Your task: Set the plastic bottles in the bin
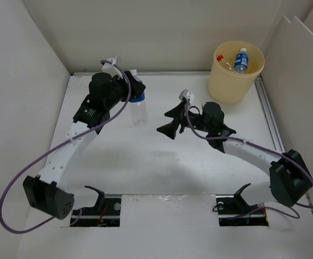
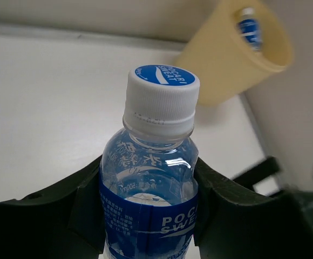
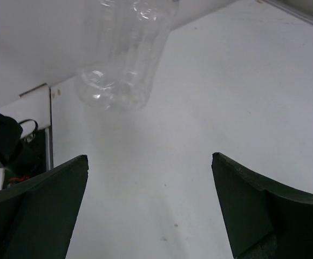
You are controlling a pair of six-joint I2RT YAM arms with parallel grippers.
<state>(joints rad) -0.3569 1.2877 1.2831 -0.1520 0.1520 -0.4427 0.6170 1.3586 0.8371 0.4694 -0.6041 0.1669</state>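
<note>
Left gripper (image 1: 135,97) jaws clamped on the shoulder of a blue-label bottle (image 2: 155,162), just under the white cap. The bottle's long axis is upright and its clear base hangs below the fingers, apparently off the table (image 1: 162,172). Right gripper (image 1: 170,123) jaws wide, nothing in them, pointing toward that bottle's base from just beside it. The bin (image 1: 224,86) sits at the back right corner, well apart from the left jaws, up and right past the cap in the left wrist view. The right arm is nearer the bin, but the left has the load. A blue-label bottle (image 1: 241,60) and a red-capped bottle (image 1: 220,58) lie in the bin.
</note>
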